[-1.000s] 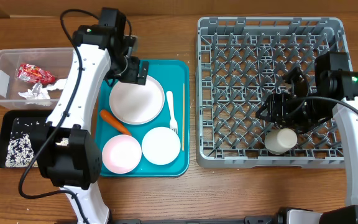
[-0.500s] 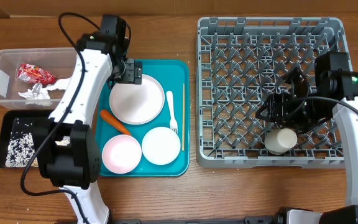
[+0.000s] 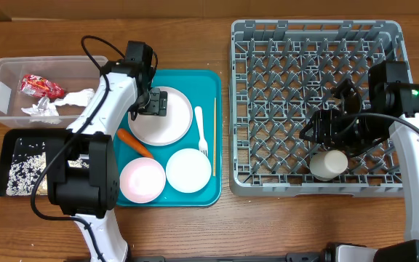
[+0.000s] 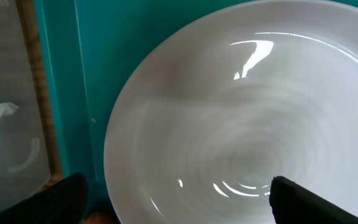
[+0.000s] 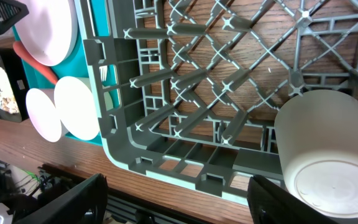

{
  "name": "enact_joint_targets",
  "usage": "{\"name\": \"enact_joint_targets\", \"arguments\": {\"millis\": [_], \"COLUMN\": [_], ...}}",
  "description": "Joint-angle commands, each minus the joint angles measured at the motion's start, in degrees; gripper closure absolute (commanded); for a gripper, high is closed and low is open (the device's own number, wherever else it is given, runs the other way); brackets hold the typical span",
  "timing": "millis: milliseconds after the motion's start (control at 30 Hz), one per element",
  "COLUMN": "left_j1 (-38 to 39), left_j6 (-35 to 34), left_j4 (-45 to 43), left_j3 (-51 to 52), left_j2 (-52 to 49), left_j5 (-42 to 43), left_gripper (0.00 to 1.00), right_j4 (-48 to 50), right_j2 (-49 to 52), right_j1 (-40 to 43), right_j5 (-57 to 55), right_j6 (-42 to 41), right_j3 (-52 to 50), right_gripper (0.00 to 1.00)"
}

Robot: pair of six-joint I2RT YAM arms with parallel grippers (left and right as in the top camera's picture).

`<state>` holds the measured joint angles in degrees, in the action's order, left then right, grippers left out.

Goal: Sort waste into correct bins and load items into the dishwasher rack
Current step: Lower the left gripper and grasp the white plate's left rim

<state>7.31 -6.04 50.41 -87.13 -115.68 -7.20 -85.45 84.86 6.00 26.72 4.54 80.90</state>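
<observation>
**Containers and counts; both grippers released**

The clear tub (image 3: 4, 71) is holding one red wrapper (image 3: 41, 86) and one white napkin (image 3: 41, 109). The black tray (image 3: 12, 138) is holding the loose rice grains (image 3: 22, 175). The teal tray (image 3: 214, 78) is carrying one plate (image 3: 172, 122), one pink bowl (image 3: 142, 180), one white bowl (image 3: 188, 170), one fork (image 3: 201, 131), one chopstick (image 3: 214, 138) and one carrot (image 3: 134, 143), which is lying just beside the plate. The dishwasher rack (image 3: 315, 35) is holding one cup (image 3: 328, 165), standing upside down near the wall on the robot's side. The left gripper (image 3: 154, 104) is hovering over the plate's left rim with its fingers spread, grasping nothing. The right gripper (image 3: 334, 132) is hanging just above the cup with its fingers apart.
</observation>
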Motion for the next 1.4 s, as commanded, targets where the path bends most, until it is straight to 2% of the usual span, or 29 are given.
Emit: {"name": "enact_joint_targets", "arguments": {"millis": [0, 200, 333, 533, 700, 767, 933, 1167, 1367], "left_j1": [-1.22, -2.36, -3.04, -3.19, -3.19, -3.19, -3.19, -3.19, -3.19], "left_j6": [0.44, 0.44, 0.46, 0.48, 0.48, 0.48, 0.52, 0.52, 0.50], "left_j4": [-1.01, -1.75, -3.19, -5.55, -8.39, -8.87, -9.11, -8.61, -5.86], "left_j3": [2.51, 4.59, 5.90, 7.56, 10.34, 10.95, 10.80, 9.88, 6.01], "left_j2": [-0.63, -0.68, -0.70, -0.70, -0.81, -0.81, -0.81, -0.79, -0.79], "left_j5": [-1.07, -0.94, 1.97, 7.50, 7.89, 7.89, 6.40, 5.29, 5.35], "left_gripper": [0.05, 0.06, 0.07, 0.16, 0.19, 0.27, 0.66, 0.96, 0.96], "right_j4": [0.02, 0.04, 0.04, 0.02, 0.02, 0.04, 0.07, 0.04, 0.07], "right_j2": [-0.31, -0.31, -0.31, -0.31, -0.31, -0.31, -0.31, -0.31, -0.31], "right_j1": [0.07, 0.07, 0.07, 0.07, 0.07, 0.07, 0.07, 0.07, 0.07], "right_j5": [-0.46, -1.16, -1.16, -1.16, -1.16, -1.16, -1.16, -1.14, -1.14], "right_j6": [0.46, 0.46, 0.46, 0.46, 0.46, 0.46, 0.46, 0.46, 0.46], "right_j3": [0.44, 0.44, 0.44, 0.44, 0.44, 0.44, 0.44, 0.44, 0.44], "right_gripper": [0.24, 0.24, 0.24, 0.24, 0.24, 0.24, 0.24, 0.24, 0.24]}}
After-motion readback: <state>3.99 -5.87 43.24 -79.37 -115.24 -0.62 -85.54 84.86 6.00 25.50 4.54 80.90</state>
